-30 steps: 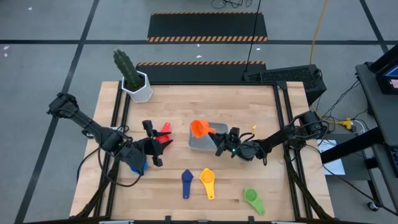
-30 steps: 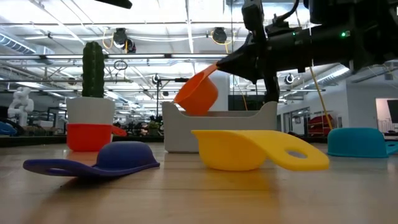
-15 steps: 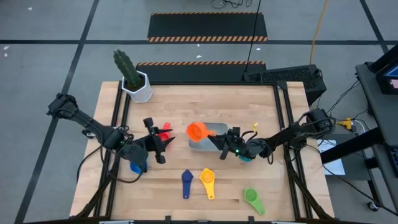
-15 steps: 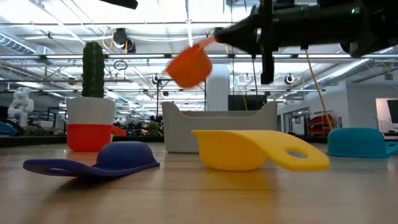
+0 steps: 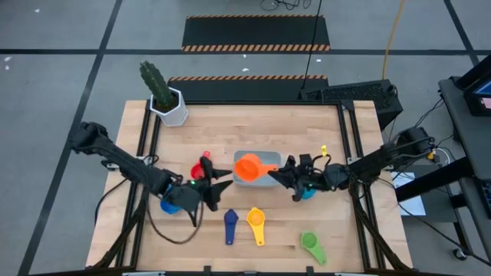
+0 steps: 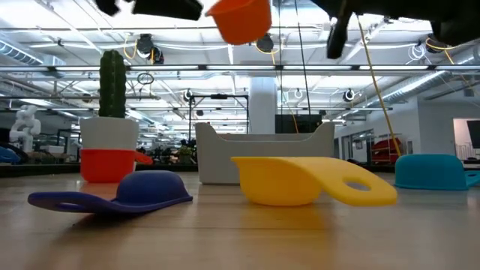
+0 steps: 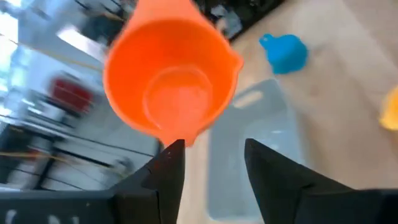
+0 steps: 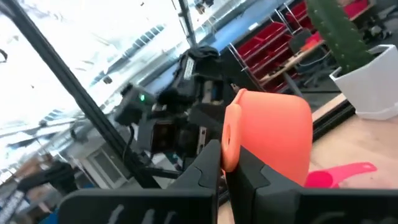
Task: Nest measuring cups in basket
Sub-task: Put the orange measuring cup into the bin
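Lying nearest in the low view, the yellow cup [image 6: 300, 181] and navy cup [image 6: 127, 191] look light, rigid and slick; flat handles are probably the best hold. Mid-frame in the high view, the right gripper [image 5: 278, 172] pinches the orange cup [image 5: 248, 166] by its handle above the basket [image 5: 265, 158]. Left gripper [image 5: 222, 184], parted and empty, points at it.

potted cactus [image 5: 163, 93], keyboard [image 5: 349, 93], wooden table [image 5: 230, 123]

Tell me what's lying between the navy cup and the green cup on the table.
The yellow measuring cup lies between the navy cup and the green cup, as the high view shows.
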